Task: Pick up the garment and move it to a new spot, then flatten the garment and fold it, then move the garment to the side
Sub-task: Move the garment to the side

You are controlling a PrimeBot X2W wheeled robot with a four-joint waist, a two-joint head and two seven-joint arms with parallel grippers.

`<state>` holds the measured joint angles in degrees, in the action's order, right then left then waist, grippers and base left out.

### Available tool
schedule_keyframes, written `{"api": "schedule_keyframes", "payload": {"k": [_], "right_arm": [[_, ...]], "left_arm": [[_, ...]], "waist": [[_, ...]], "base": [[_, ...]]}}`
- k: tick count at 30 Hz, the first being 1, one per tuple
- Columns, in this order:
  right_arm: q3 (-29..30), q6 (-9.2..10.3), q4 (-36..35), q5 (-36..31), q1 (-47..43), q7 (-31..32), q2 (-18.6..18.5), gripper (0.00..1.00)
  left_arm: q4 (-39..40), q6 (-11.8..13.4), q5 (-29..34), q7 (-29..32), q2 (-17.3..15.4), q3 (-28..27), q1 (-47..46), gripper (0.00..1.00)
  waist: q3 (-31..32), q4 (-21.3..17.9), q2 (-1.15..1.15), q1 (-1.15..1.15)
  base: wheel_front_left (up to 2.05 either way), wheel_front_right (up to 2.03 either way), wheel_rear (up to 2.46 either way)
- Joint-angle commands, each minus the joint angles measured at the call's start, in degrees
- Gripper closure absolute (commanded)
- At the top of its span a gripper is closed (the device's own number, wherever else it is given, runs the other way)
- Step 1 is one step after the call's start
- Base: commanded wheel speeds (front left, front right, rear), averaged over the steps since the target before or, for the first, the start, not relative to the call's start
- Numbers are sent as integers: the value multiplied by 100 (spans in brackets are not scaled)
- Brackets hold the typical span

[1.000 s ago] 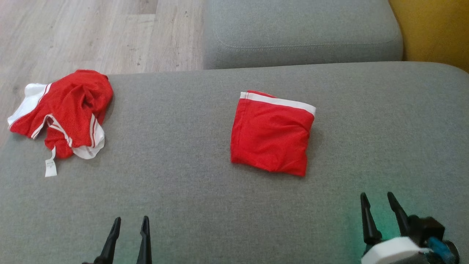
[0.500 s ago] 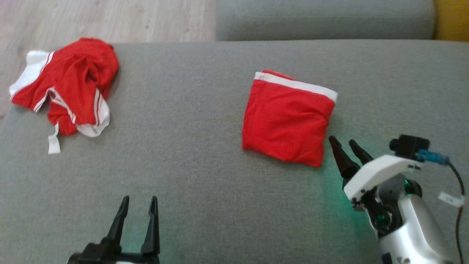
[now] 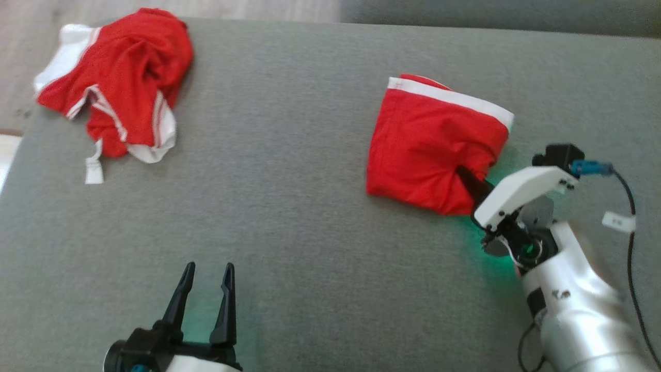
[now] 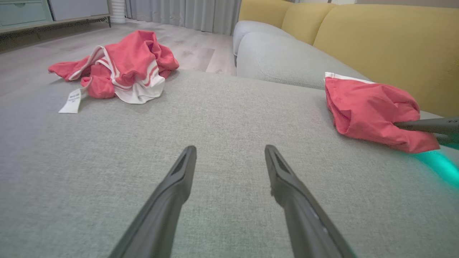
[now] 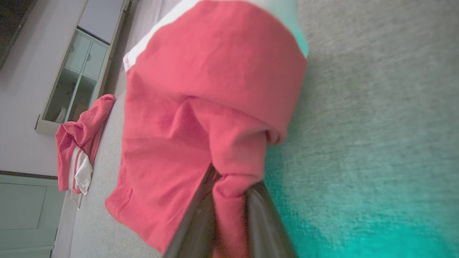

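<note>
pinching a ridge of red cloth between its two dark fingers, the right gripper point(image 3: 469, 180) grips the garment point(image 3: 428, 144) at its near right edge. the garment lies folded, white band on the far side, on the grey cushion point(image 3: 289, 181), right of middle. the left gripper point(image 3: 206, 274) hangs over bare cushion near the front, fingers wide apart, nothing between them. a red heap point(image 3: 124, 72) with white trim sits crumpled at the cushion's far left corner, well apart from the garment.

Head view: overhead, facing down on grey cushion point(image 3: 310, 232). Left wrist: low, skimming it. Right wrist: close on folded garment point(image 5: 215, 89), common to all.
</note>
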<state>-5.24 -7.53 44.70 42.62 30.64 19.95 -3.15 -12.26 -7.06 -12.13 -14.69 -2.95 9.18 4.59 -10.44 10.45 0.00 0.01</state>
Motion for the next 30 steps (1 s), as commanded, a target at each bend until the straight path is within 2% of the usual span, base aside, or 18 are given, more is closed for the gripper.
{"api": "schedule_keyframes", "payload": {"k": [1, 3, 5, 13, 17, 21, 25, 26, 27, 30], "right_arm": [[-7, 4, 24, -256, 325, 60, 8, 100], [64, 4, 64, -425, 462, 137, -82, 100], [212, 4, 74, -761, 758, 359, -364, 100], [740, 4, -145, -2477, 1692, 1388, -2078, 100], [1173, 4, -288, -3445, 1875, 1640, -2652, 100], [1500, 4, -437, -4096, 1830, 1760, -2958, 100], [1761, 4, -667, -4654, 1757, 1702, -2961, 100], [1772, 4, -753, -4809, 1716, 1604, -2933, 44], [1823, 4, -824, -4938, 1679, 1507, -2877, 0], [1893, 4, -994, -5305, 1550, 1251, -2657, 0]], "left_arm": [[175, 18, -59, -30, 7, -171, -211, 0], [185, 17, -47, -30, 7, -165, -231, 0], [226, 9, -9, -30, 7, -158, -314, 0], [337, -35, 158, -30, -109, 82, -1005, 0], [389, -40, 104, -30, -227, 189, -1211, 0], [393, -41, 49, -30, -332, 250, -1202, 0], [396, -42, 19, -30, -391, 214, -1142, 0], [391, -42, 18, -30, -394, 199, -1132, 0], [388, -42, 20, -30, -395, 184, -1121, 0], [389, -42, 22, -30, -383, 138, -1099, 0]], "waist": [[-133, -214, 0, -1], [-195, -293, 0, -1], [-385, -462, 0, -1], [-1263, -713, 0, -1], [-1532, -698, 0, -1], [-1611, -682, 0, -1], [-1585, -720, 0, -1], [-1559, -736, 0, -1], [-1522, -760, 0, -1], [-1401, -839, 0, -1]], "base": [[0, 0, 0], [0, 0, 0], [0, 0, 0], [0, 0, 0], [0, 0, 0], [0, 0, 0], [0, 0, 0], [0, 0, 0], [0, 0, 0], [0, 0, 0]]}}
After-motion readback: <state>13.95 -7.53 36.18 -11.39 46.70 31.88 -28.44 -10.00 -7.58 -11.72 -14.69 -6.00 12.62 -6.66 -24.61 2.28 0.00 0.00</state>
